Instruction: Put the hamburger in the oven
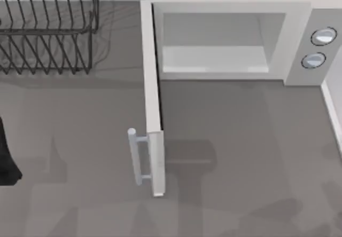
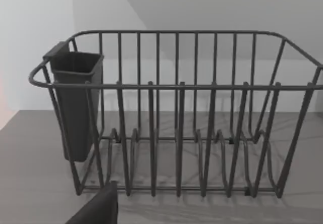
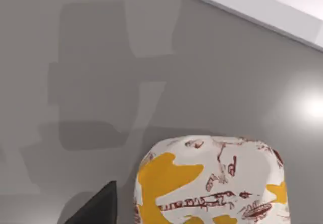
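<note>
Top view: one oven stands along the table's far edge, its door swung fully open toward the near edge, bar handle facing left, cavity bare. Two silver knobs sit at its right. One black wire dish rack fills the far left corner. The left arm rests at the left edge.

Left wrist view: the rack and its one cutlery cup. Whether the left gripper is open or closed cannot be told.

Right wrist view: one hamburger, white with yellow and dark red markings, lies close under the camera above grey tabletop. Whether the right gripper grips it cannot be told. It looks light, soft and rounded; it is best pinched gently across its middle.
</note>
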{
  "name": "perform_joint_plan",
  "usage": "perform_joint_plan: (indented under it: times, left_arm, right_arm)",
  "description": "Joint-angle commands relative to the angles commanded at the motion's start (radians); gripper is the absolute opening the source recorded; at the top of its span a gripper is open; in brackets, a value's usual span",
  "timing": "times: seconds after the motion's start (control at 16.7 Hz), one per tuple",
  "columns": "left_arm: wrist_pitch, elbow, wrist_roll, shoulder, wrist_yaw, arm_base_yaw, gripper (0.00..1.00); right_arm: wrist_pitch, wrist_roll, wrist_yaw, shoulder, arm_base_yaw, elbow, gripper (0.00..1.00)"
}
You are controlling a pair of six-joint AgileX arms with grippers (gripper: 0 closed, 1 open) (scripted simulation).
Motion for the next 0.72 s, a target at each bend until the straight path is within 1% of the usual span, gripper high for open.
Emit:
perform_joint_plan:
  times: [0.18,0.36,0.72]
  left_arm:
    - [0.000,0.000,0.000,0.000,0.000,0.000,1.00]
    - [0.000,0.000,0.000,0.000,0.000,0.000,1.00]
    - [0.000,0.000,0.000,0.000,0.000,0.000,1.00]
  right_arm:
    - [-0.139,-0.082,0.000,0.181,-0.010,0.107,1.00]
    - [-0.224,-0.135,0.002,0.299,-0.017,0.181,1.00]
    - [-0.244,-0.148,0.002,0.325,-0.014,0.198,1.00]
